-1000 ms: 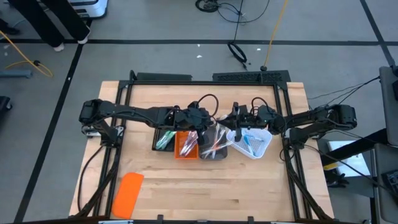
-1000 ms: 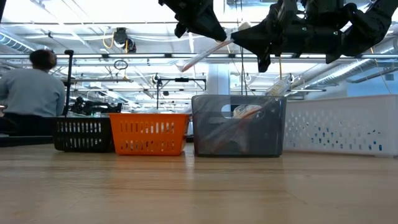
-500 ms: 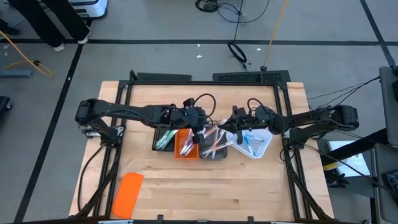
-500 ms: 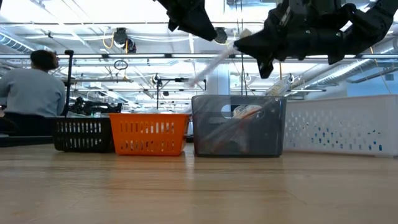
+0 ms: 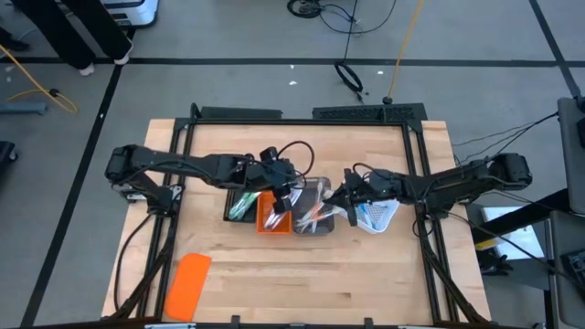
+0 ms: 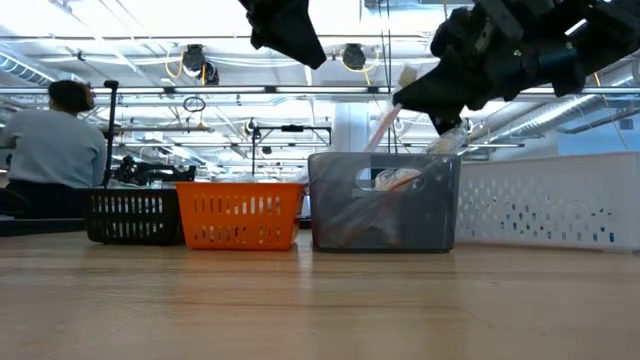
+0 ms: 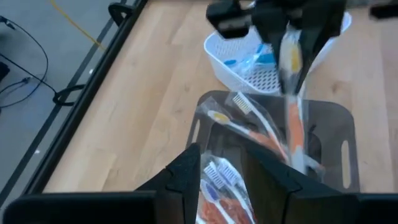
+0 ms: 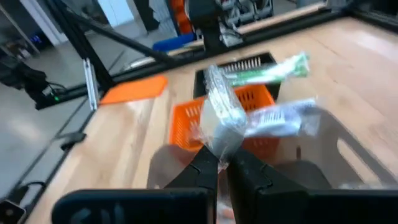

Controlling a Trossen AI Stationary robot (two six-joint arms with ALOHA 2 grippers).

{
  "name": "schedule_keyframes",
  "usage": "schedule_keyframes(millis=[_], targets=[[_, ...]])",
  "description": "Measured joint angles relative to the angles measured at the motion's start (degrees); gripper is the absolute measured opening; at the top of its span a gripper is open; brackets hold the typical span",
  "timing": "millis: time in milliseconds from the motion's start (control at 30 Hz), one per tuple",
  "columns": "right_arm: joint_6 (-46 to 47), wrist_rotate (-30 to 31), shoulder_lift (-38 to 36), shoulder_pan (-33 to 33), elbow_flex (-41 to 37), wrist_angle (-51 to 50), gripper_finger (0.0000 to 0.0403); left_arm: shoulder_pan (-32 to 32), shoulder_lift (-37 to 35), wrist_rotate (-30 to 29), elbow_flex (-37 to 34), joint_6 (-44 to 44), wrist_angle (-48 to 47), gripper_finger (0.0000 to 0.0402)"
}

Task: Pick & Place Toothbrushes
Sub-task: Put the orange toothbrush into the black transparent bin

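Holding wrapped toothbrush [image 8: 227,115], right tool [image 5: 345,196] pinches it above grey tray [image 5: 315,222]. Left tool [image 5: 285,194] spread, empty, over orange tray [image 5: 274,225]. Brushes already in black, orange, grey trays. More wait in white basket [image 5: 379,217].

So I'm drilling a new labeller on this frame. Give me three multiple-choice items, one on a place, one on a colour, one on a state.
1. Where does the right gripper hang?
A. over the grey tray
B. over the black tray
C. over the orange slab

2. What colour is the tray between the black and grey ones?
A. white
B. orange
C. blue

3. How is the right gripper?
A. wide open, empty
B. shut on a toothbrush
C. resting on the table

Answers: 1 A, the high view puts it at the grey tray's edge. 2 B, the orange tray stands there. 3 B, the wrapped brush hangs from its fingers.
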Motion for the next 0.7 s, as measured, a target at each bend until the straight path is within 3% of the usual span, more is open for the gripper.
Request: schedule_keyframes(millis=[267, 500, 700], targets=[[-0.13, 3.05, 2.99, 2.66, 0.02, 0.42, 0.0008, -1.27, -0.06, 0.0, 0.0, -0.17, 0.52, 0.0118], [-0.02, 3.15, 5.49, 2.69, 0.04, 1.89, 0.0036, -2.25, -0.06, 0.0, 0.0, -0.15, 0.45, 0.0118], [0.01, 3.11, 7.59, 2.69, 0.0, 3.13, 0.0032, -2.31, -0.06, -0.03, 0.0, -0.13, 0.45, 0.0118]])
